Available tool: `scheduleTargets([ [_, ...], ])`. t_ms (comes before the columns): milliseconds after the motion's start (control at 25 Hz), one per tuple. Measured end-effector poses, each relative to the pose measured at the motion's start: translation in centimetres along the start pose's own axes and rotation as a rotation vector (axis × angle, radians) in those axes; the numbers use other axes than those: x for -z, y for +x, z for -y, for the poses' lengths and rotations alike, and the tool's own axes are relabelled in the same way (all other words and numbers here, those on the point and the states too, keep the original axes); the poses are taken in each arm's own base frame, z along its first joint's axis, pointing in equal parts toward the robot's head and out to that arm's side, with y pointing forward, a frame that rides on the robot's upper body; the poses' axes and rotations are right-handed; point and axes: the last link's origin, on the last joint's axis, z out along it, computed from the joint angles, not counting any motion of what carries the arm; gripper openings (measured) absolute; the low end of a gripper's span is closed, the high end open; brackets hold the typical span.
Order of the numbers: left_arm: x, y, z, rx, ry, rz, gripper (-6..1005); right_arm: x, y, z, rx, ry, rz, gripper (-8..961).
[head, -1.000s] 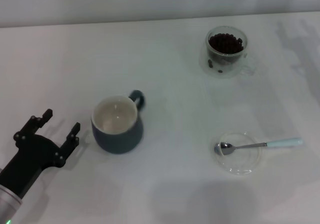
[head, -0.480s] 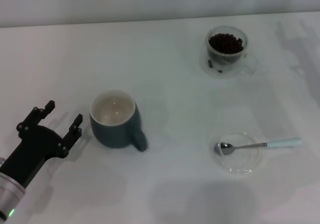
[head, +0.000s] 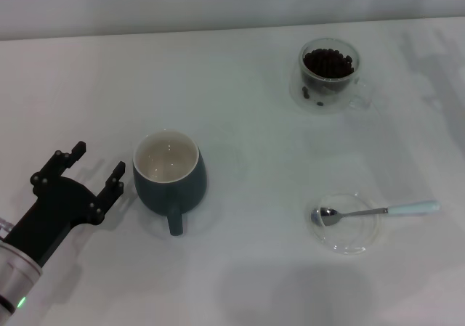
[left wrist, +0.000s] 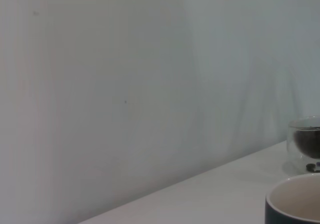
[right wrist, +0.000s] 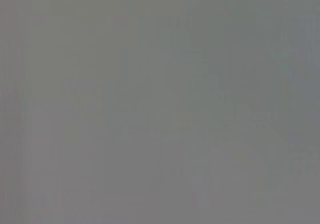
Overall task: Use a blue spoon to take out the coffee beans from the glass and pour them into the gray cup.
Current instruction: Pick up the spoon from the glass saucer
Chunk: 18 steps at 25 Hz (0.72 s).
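The gray cup [head: 171,175] stands upright at left of centre, its cream inside bare and its handle pointing toward me. My left gripper [head: 98,159] is open and empty, just left of the cup, its nearer fingertip almost at the cup's wall. The glass [head: 330,75] with coffee beans [head: 328,62] stands at the far right. The blue spoon [head: 374,211] lies with its bowl on a clear saucer [head: 347,235] at the near right. The left wrist view shows the cup's rim [left wrist: 295,199] and the glass [left wrist: 306,141]. My right gripper is out of view.
The white table [head: 247,137] meets a pale wall at its far edge. The spoon's light-blue handle sticks out to the right past the saucer. The right wrist view shows only flat gray.
The gray cup has turned: its handle swung from the far right side round to the near side. My left gripper has edged right and forward, closer to the cup.
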Motion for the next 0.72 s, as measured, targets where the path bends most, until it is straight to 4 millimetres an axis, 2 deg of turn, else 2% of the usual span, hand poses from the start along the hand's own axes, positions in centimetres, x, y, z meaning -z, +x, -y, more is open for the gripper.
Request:
scheduleTargets([
  [360,0.3,-0.2,0.1,0.007,0.011,0.006,680,0.0,0.0,-0.1,-0.002,0.000,-0.001,724],
  [720,2.5,-0.4,2.4,0.108,0.239,-0.033,679,1.0,0.6,0.3,-0.014,0.015,-0.021,725],
])
